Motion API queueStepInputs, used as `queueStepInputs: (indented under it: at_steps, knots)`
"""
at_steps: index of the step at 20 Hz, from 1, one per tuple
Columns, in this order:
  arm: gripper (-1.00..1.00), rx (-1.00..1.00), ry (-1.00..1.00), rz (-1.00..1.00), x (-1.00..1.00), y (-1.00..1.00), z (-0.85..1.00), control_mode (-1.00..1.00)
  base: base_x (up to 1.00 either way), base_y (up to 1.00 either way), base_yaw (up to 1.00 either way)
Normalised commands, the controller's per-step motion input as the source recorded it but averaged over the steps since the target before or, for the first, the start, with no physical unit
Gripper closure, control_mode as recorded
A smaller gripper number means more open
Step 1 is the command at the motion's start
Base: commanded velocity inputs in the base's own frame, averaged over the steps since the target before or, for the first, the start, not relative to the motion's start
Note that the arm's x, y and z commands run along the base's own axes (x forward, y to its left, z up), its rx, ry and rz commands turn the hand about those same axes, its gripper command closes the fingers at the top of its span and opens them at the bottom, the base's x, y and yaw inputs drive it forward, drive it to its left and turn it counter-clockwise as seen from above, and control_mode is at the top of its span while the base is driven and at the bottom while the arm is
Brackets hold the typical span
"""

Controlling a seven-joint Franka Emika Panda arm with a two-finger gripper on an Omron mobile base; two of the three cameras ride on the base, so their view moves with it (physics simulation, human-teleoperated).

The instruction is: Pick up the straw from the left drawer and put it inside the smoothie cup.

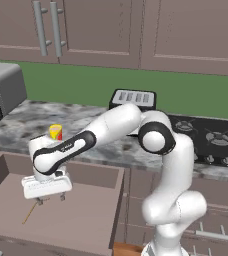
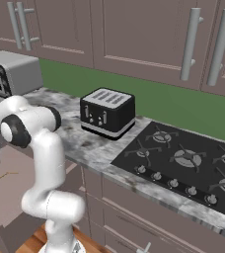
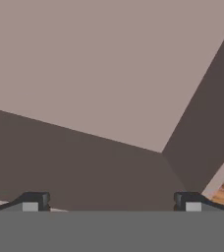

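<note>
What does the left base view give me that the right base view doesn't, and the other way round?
Left base view: the open gripper low inside the left drawer and the smoothie cup on the counter behind. Right base view: most of the stove top with its knobs. Shared: the straw lying on the drawer floor, the toaster, the counter, the green backsplash.

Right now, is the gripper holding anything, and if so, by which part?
Nothing is held. The gripper hangs open over the left drawer, its fingers wide apart with only the drawer floor between them. The straw lies on that floor, untouched.
</note>
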Motion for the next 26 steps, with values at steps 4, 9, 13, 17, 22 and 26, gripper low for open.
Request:
queueStepInputs:
  at_steps: [4,9,13,17,22,26]
  knots:
    - [-1.0,-0.01,0.0,0.0,0.03,0.02,-0.06,-1.0,0.0,0.0,0.0]
    - [-1.0,0.0,0.0,0.0,0.0,0.0,0.0,-1.0,0.0,0.0,0.0]
    - [-1.0,0.0,0.0,0.0,0.0,0.0,-0.24,-1.0,0.0,0.0,0.0]
    - [-1.0,0.0,0.0,-0.01,0.02,0.0,-0.41,-1.0,0.0,0.0,0.0]
    - [-1.0,0.0,-0.08,-0.07,0.07,0.0,-0.3,-1.0,0.0,0.0,0.0]
    - [-1.0,0.0,-0.06,-0.17,0.27,0.04,-0.2,-1.0,0.0,0.0,0.0]
